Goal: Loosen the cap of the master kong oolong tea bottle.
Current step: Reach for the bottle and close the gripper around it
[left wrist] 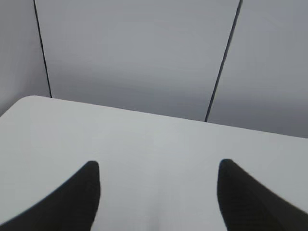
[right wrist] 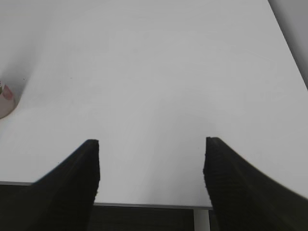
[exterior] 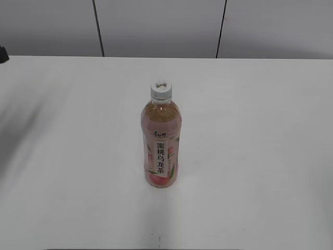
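White table (exterior: 270,156) held our master kong oolong tea bottle (exterior: 161,143) mid-table, cap (exterior: 161,90) at twelve o'clock. Left gripper (left wrist: 159,192) and right gripper (right wrist: 151,168) gaped empty, far off. We feared one bump could tip it.

Laboratory test bench: bare white table (exterior: 270,156) backed by plain grey wall panels (exterior: 156,26) with dark seams.

Black, tapered fingers (right wrist: 77,187) with finely ribbed inner faces.
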`<move>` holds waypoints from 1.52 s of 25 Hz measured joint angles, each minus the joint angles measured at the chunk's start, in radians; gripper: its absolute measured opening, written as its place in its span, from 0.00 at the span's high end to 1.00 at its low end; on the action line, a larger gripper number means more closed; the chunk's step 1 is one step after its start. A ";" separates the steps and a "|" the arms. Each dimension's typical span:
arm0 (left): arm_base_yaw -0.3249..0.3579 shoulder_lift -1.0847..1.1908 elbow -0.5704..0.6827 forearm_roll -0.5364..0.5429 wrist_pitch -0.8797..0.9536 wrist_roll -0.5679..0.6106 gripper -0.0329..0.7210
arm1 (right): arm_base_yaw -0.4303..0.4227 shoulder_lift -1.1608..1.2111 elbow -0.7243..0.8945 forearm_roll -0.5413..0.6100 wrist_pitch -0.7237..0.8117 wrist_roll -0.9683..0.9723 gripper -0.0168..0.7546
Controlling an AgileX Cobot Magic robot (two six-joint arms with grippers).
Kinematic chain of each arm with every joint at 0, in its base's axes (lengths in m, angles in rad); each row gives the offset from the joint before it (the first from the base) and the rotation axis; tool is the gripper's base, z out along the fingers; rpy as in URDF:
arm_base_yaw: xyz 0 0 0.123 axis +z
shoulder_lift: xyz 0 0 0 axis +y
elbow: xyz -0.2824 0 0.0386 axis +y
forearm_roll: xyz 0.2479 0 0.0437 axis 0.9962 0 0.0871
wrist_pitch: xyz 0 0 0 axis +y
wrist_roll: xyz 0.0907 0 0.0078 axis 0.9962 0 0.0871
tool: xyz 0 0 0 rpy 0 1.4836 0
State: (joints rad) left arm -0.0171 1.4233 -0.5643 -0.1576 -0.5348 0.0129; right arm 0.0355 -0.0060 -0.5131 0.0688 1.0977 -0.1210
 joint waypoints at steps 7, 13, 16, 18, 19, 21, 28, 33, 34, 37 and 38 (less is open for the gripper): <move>0.000 0.267 0.091 0.193 -0.381 -0.121 0.34 | 0.000 0.000 0.000 0.000 -0.001 0.000 0.31; 0.000 0.372 0.223 0.383 -0.643 -0.151 0.34 | 0.000 0.000 0.000 0.000 -0.001 0.000 0.31; 0.000 0.374 0.272 0.465 -0.656 -0.153 0.34 | 0.000 0.000 0.000 0.000 -0.001 0.000 0.31; 0.000 0.374 0.284 0.553 -0.662 -0.155 0.34 | 0.000 0.000 0.000 0.000 -0.001 0.000 0.31; 0.000 0.374 0.286 0.594 -0.665 -0.155 0.34 | 0.000 0.000 0.000 0.000 -0.001 0.000 0.31; 0.000 0.374 0.286 0.693 -0.668 -0.155 0.34 | 0.000 0.000 0.000 0.000 -0.001 0.000 0.31; 0.000 0.374 0.286 0.874 -0.668 -0.155 0.16 | 0.000 0.000 0.000 0.000 -0.001 0.000 0.31; 0.000 0.374 0.286 1.011 -0.668 -0.160 0.10 | 0.000 0.000 0.000 0.000 -0.001 0.000 0.31; 0.000 0.374 0.286 1.033 -0.668 -0.166 0.10 | 0.000 0.000 0.000 0.000 -0.001 0.000 0.31; 0.000 0.374 0.275 1.102 -0.668 -0.181 0.10 | 0.000 0.000 0.000 0.000 -0.001 0.000 0.31; -0.002 0.374 0.262 1.129 -0.668 -0.194 0.10 | 0.000 0.000 0.000 0.000 -0.001 0.000 0.31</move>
State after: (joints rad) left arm -0.0192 1.7968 -0.3021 0.9713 -1.2027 -0.1808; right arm 0.0355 -0.0060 -0.5131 0.0688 1.0970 -0.1210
